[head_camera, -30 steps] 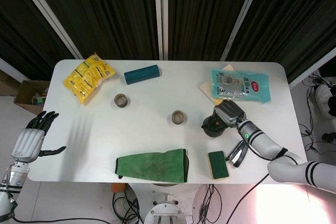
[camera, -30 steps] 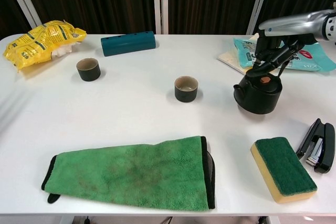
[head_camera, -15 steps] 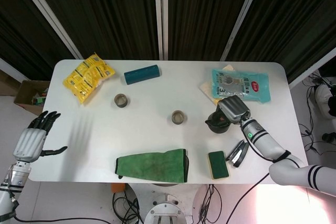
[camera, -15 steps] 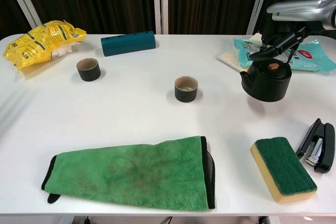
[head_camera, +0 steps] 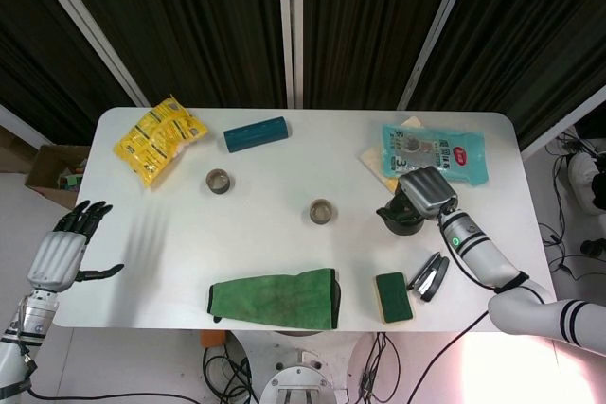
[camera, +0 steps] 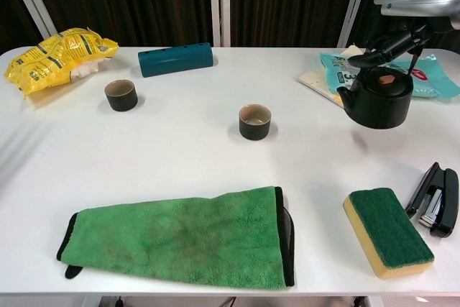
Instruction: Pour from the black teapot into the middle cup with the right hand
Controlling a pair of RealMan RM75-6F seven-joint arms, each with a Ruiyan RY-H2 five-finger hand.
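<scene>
The black teapot (camera: 377, 98) (head_camera: 398, 217) hangs a little above the table on the right, its spout pointing left. My right hand (camera: 402, 26) (head_camera: 426, 193) holds it from above by the handle. The middle cup (camera: 254, 121) (head_camera: 322, 211), dark with a pale inside, stands upright on the table well to the left of the teapot. A second cup (camera: 121, 95) (head_camera: 219, 181) stands further left. My left hand (head_camera: 62, 253) hovers off the table's left edge, fingers spread and holding nothing.
A green cloth (camera: 180, 239) lies at the front. A green-topped sponge (camera: 388, 231) and a black stapler (camera: 435, 199) sit front right. Behind the teapot lies a turquoise packet (camera: 431, 77). A teal case (camera: 176, 59) and a yellow bag (camera: 54, 52) lie at the back left.
My right hand has lifted the teapot off the table and carried it up and slightly to the right. The left hand has barely moved.
</scene>
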